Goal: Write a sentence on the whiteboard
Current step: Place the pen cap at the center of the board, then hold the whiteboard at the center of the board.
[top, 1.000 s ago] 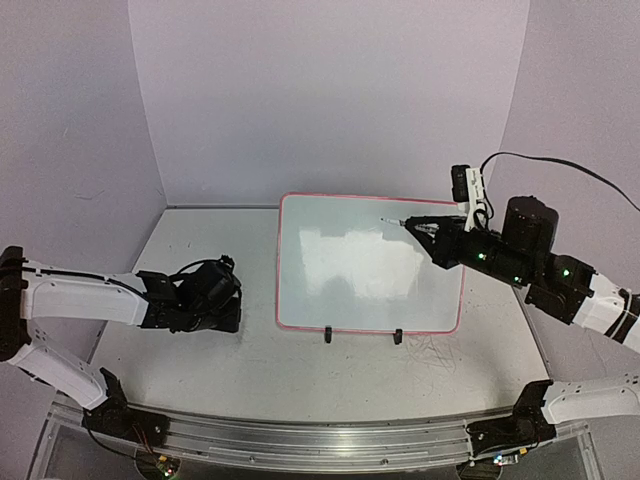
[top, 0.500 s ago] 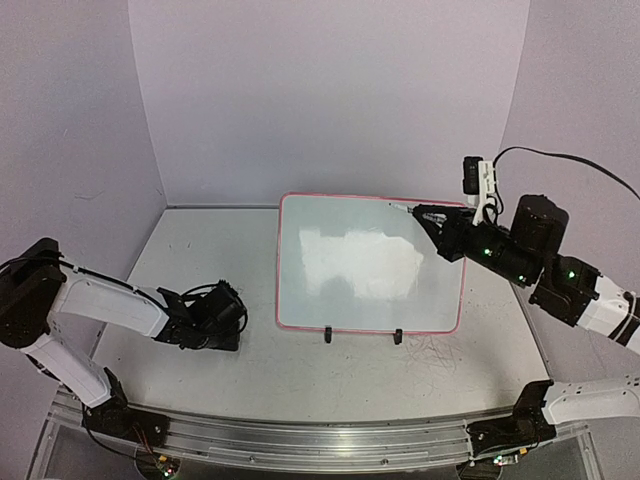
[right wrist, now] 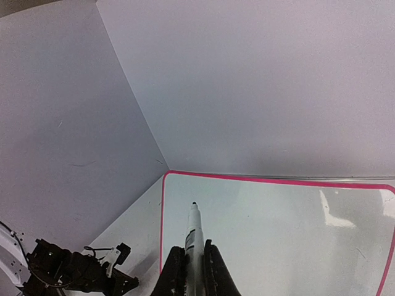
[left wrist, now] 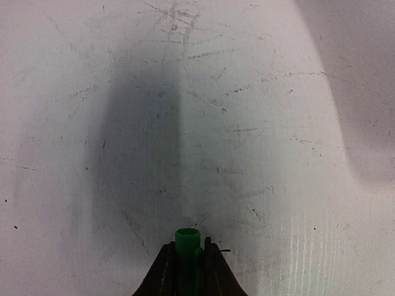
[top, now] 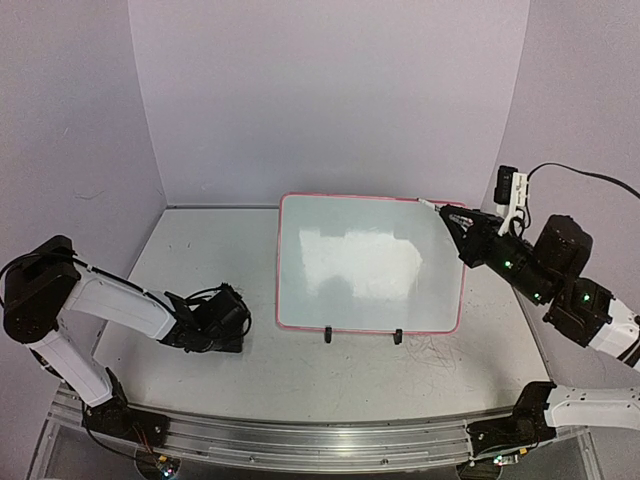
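holding a marker (right wrist: 192,225) pinched between its fingers, the right gripper (right wrist: 195,250) hangs by the far right corner of the whiteboard (top: 370,265), with the tip pointing left along the whiteboard's far edge. whether the tip touches the whiteboard i cannot tell. the whiteboard lies blank on the surface (top: 200,250), long axis running left to right, clip feet on its near edge. the writing area therefore lies left of and nearer than the tip, and the right arm is by far the closer. the left gripper (top: 222,325), resting left of the whiteboard, is closed around a green cap (left wrist: 187,239).
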You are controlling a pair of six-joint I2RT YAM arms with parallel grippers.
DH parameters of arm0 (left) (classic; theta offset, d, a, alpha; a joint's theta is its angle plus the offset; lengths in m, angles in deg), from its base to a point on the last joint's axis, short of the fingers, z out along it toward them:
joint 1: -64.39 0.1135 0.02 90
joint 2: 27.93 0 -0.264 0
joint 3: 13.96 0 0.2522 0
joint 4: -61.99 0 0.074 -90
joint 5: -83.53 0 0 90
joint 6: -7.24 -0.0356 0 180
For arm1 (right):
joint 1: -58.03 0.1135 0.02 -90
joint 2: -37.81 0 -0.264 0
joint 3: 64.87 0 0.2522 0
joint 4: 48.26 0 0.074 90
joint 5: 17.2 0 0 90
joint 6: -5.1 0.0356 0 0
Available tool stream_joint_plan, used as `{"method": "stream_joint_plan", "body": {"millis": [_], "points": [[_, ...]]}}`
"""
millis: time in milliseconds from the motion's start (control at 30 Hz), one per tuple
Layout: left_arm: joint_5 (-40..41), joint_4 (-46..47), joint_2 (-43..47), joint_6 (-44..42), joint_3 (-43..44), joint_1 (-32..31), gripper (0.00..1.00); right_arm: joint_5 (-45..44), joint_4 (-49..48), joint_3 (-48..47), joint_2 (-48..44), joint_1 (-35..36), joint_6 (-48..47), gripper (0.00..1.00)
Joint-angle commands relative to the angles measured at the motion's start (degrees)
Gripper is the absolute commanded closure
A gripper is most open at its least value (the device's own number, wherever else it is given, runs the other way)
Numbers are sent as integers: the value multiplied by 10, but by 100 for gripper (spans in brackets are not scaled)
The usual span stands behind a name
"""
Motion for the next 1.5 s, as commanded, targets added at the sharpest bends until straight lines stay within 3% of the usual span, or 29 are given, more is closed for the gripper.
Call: {"method": "stream_joint_plan", "body": {"millis": [0,233,500,600,700,767,900,1100,1200,1467], "points": [[-2,14,2,13,-10,-1,67,-39,18,-30,-11,4,-3,100],[-6,-25,52,-6,15,-1,32,-63,82,-44,21,4,-25,100],[-1,-118,184,-85,76,26,1,-34,100,-60,60,4,-34,100],[-74,-120,232,-146,98,89,1,-22,98,-67,75,4,-38,100],[-201,-104,251,-207,131,192,1,-4,96,-72,92,5,-39,100],[-302,-86,237,-226,161,263,1,-1,95,-73,102,5,-35,100],[-468,-24,168,-227,225,345,1,5,88,-71,117,9,-18,100],[-512,65,63,-198,271,352,2,14,56,-75,150,32,3,100],[-580,128,26,-175,271,352,4,1,50,-83,172,52,8,100],[-672,154,-26,-204,287,352,8,-20,19,-122,259,90,9,100]]}}
